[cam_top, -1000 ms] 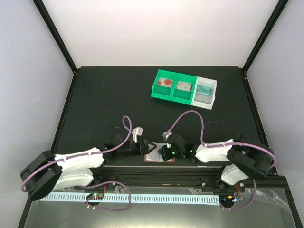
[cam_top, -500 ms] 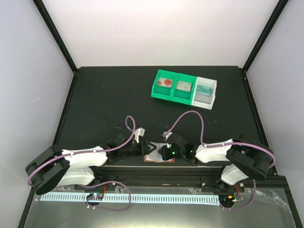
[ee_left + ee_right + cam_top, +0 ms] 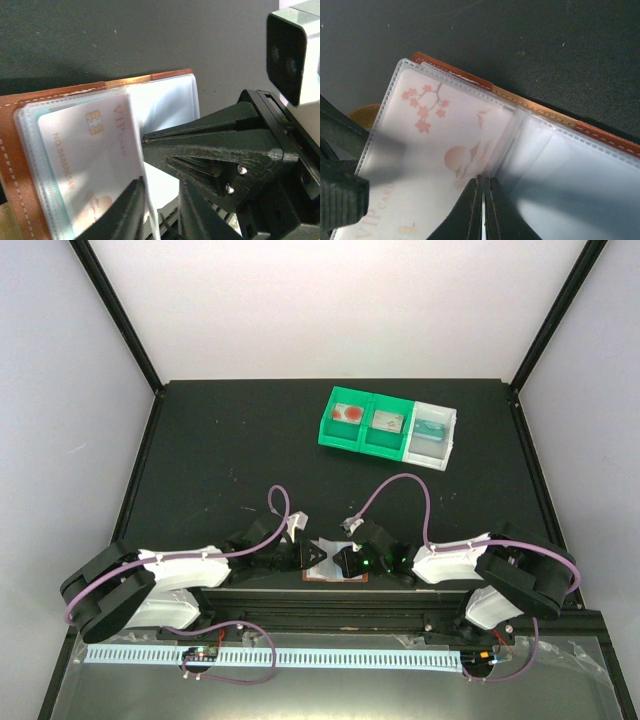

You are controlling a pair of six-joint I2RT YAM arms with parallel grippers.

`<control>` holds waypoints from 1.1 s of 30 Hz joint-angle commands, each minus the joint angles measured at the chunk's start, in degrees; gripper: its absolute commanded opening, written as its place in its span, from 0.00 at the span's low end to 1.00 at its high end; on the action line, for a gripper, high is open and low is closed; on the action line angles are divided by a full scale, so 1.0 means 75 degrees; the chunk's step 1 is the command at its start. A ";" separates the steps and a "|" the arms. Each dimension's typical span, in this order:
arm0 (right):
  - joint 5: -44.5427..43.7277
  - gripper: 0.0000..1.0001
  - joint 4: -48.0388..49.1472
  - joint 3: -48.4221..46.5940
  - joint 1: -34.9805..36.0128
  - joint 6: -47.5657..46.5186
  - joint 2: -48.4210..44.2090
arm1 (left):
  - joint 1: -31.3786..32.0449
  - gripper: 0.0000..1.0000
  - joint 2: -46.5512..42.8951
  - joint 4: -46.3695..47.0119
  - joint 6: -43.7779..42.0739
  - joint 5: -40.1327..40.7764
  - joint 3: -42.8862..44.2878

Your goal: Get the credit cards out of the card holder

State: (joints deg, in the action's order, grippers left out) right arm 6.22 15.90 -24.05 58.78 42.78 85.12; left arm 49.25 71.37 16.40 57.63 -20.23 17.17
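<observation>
Evidently the right fingers [image 3: 470, 212] were clenched tip to tip on the inner edge of a clear sleeve [image 3: 502, 140] near the fold of the card holder [image 3: 530, 103]. By my reading this pinned that leaf so the holder would neither slide nor flap while the other arm worked. The left fingers [image 3: 125, 215] stood parted. One lay over the face of a pinkish-white card [image 3: 85, 160] printed VIP and the other sat beyond its long edge, so the edge ran through the gap unsqueezed. I judged this a lining-up for a pinch. As far as could be told, the card remained seated in its pocket. The holder lay open on the desk [image 3: 230, 460] at the near edge, between the two arms and well apart from the green and white bins [image 3: 388, 425] on the far side. Compared with a second before, the left arm's elbow had swung inward to the right and its fingers had crept closer to the holder. The purple cable loop had shifted with it, while the right arm and the holder had kept their places.
</observation>
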 commanded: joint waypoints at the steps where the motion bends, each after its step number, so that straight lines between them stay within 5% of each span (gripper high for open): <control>1: -0.0126 0.07 0.0002 0.0127 0.0002 0.0028 -0.0028 | 0.0074 0.25 -0.0075 0.0179 0.0093 -0.0215 0.0310; 12: -0.0328 0.08 -0.0022 0.0170 0.0004 0.0131 -0.0142 | 0.0223 0.21 -0.0048 0.0154 0.0187 -0.0253 0.0477; 17: -0.0325 0.06 0.0015 0.0195 0.0005 0.0152 -0.0077 | 0.0355 0.29 -0.0259 -0.0675 -0.0051 0.0121 0.0766; 33: -0.0662 0.10 -0.0150 0.0353 0.0000 0.0261 -0.0692 | 0.0730 0.31 0.0502 0.0110 0.0121 -0.0092 0.1036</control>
State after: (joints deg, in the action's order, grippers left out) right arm 4.45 16.12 -22.39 58.78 44.03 82.46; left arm 53.82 73.36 14.72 58.65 -20.53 21.76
